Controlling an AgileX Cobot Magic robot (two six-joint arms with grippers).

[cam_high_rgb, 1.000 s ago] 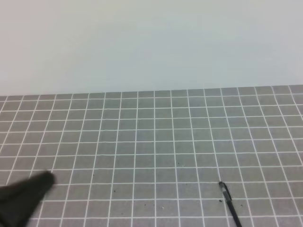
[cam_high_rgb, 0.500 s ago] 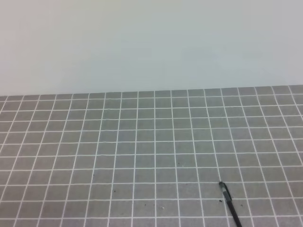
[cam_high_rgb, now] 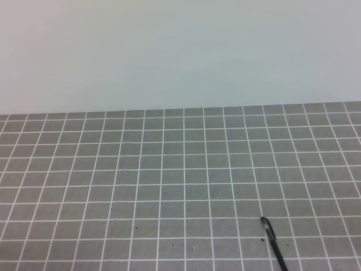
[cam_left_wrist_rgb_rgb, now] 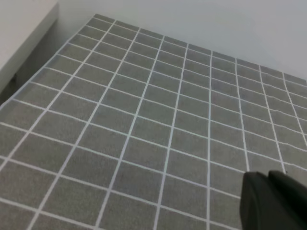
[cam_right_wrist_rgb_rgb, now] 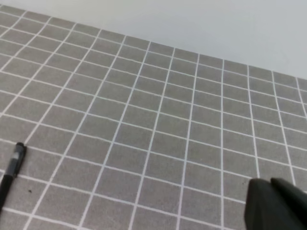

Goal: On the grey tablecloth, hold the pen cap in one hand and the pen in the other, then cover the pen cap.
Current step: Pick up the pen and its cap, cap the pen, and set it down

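Grey tablecloth (cam_high_rgb: 169, 169) on bench, pale wall behind. Pen (cam_high_rgb: 273, 242) lies front-right, cap appears fitted at far end. Thin, light, stiff, prob. slippery; grip mid-barrel. Both grippers' fingers barely in view; state can't tell.

A bare lab-style test bench: grey tablecloth (cam_high_rgb: 169, 169) with white grid lines against a plain white wall (cam_high_rgb: 180, 51).

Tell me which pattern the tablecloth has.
The grey tablecloth has thin white lines forming small squares, clearest in the left wrist view.
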